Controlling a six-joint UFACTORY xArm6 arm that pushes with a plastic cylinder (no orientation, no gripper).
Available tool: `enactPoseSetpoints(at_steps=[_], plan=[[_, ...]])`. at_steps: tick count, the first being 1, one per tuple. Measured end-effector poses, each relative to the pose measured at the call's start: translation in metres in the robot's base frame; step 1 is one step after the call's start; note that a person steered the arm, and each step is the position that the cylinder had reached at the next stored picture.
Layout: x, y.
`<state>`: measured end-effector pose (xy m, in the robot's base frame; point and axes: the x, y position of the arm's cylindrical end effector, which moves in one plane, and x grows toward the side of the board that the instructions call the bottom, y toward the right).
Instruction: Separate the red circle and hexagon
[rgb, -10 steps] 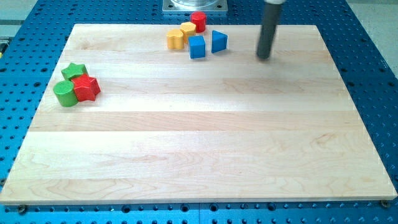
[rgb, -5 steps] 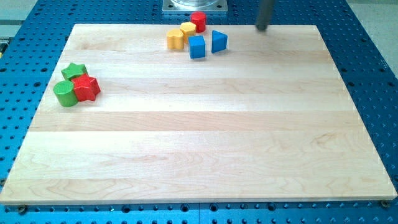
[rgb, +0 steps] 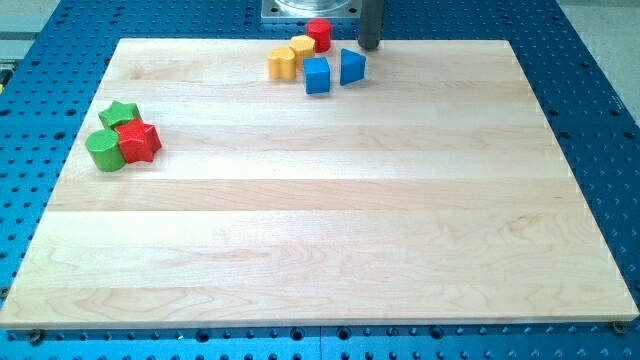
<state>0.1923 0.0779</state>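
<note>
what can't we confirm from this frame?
- Camera view: whether the red circle touches the yellow hexagon; they overlap in the image.
- The rod above my tip: cut off by the view's top.

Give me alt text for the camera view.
My tip sits at the board's top edge, right of the red circle, which touches a yellow hexagon. Two blue blocks lie just below; green and red blocks cluster at left.
</note>
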Motion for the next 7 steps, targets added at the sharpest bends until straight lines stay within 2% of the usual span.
enactPoseSetpoints(at_steps=[3, 4, 6, 7], plan=[[0.002, -0.07], [0.007, -0.071], [0.05, -0.068], [0.05, -0.066]])
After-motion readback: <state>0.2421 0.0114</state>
